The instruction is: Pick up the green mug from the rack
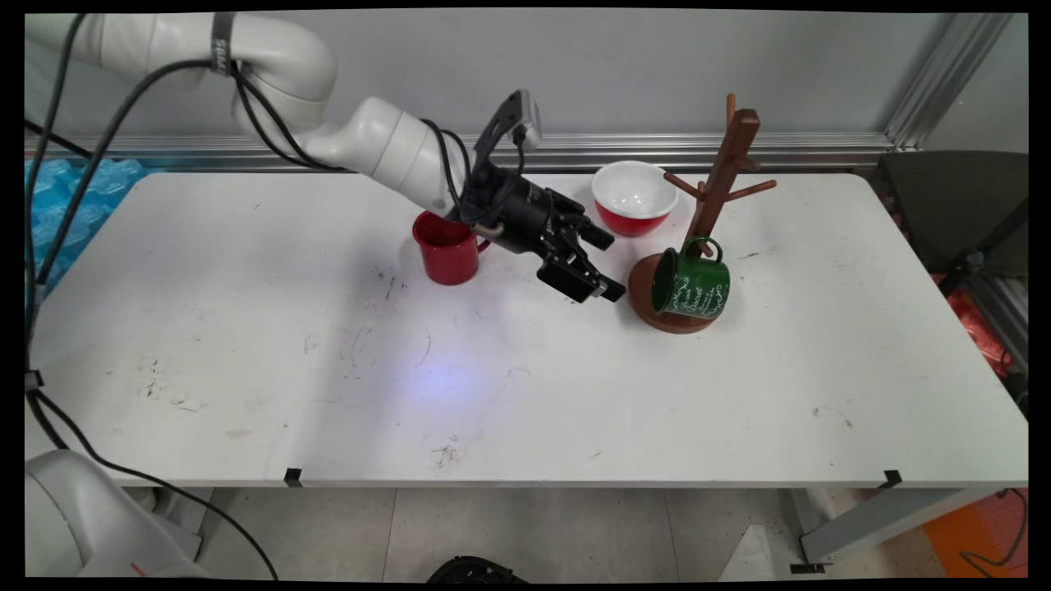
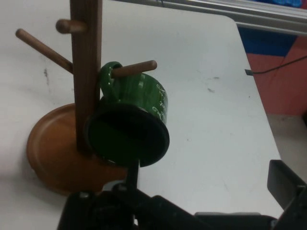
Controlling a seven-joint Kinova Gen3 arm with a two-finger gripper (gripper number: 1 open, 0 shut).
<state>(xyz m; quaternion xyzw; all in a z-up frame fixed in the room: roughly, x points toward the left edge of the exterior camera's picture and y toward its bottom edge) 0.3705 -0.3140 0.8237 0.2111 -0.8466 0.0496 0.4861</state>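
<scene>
The gripper (image 1: 606, 264) is spread wide, its two black fingers (image 1: 597, 238) parted with nothing between them and touching nothing. It hovers well above the table (image 1: 246, 328), pointing toward three o'clock and slightly down, just short of the green mug (image 1: 691, 286).

The white arm (image 1: 386, 148) comes in from ten o'clock, bends at an elbow near the upper left, then slopes down across the table's far half, black cables looped along it. Its wrist passes over a red mug (image 1: 446, 249) that stands upright at the gripper's nine o'clock.

The green mug hangs by its handle on a low peg of the wooden mug tree (image 1: 722, 172), tilted so its dark mouth faces the gripper; its body rests near the tree's round base. In the hand view the mug (image 2: 132, 129) fills the centre, handle hooked over the peg (image 2: 136, 68), with the post (image 2: 86, 72) at its left.

A red bowl (image 1: 634, 197) with a white inside sits at the gripper's one o'clock, just beside the tree.
</scene>
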